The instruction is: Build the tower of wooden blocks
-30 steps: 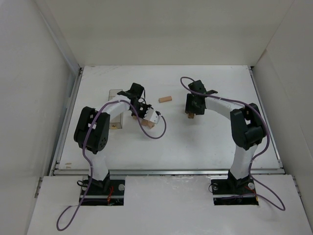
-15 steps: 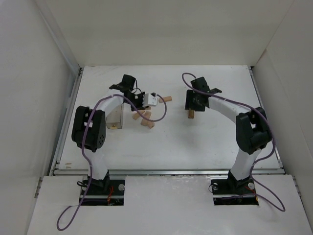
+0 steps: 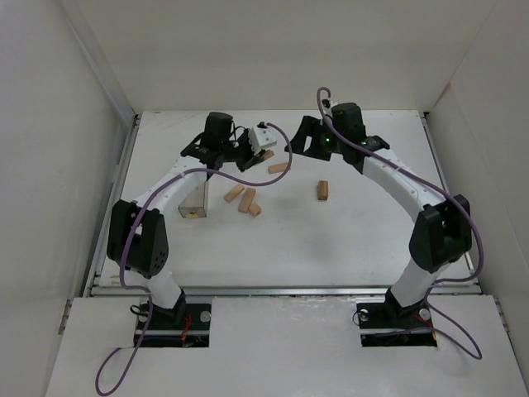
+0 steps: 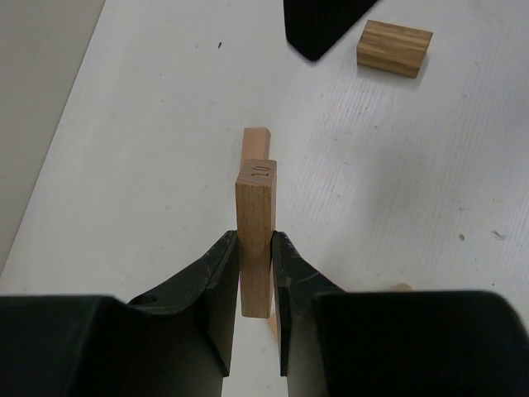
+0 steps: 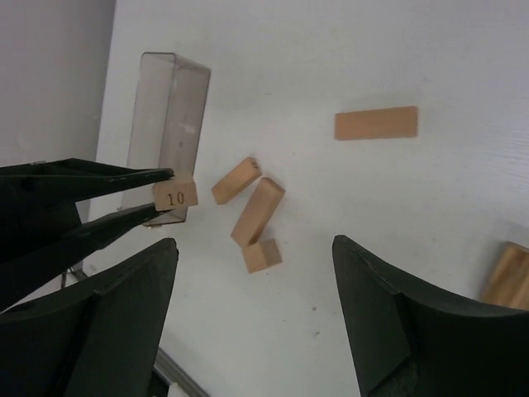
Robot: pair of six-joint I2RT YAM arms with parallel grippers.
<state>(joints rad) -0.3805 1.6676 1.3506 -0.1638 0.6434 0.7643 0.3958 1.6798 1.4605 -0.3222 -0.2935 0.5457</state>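
Although both arms are reaching over the white table (image 3: 372,240), no tower is standing on it yet. I judge the build to be only just beginning, with every stacking step still ahead.

The clear box (image 3: 194,201) is sitting at the left of the top view, taking no part. The right gripper (image 5: 254,242) is hovering with its fingers spread wide, carrying nothing. The left gripper (image 4: 255,241) is pinching one wood block (image 4: 255,194), stamped 10, on end above a flat plank (image 4: 256,142).

Three loose blocks (image 3: 245,200) are lying clustered centre-left in the top view. A single block (image 3: 322,190) is resting alone right of centre. All of them are lying in one layer.
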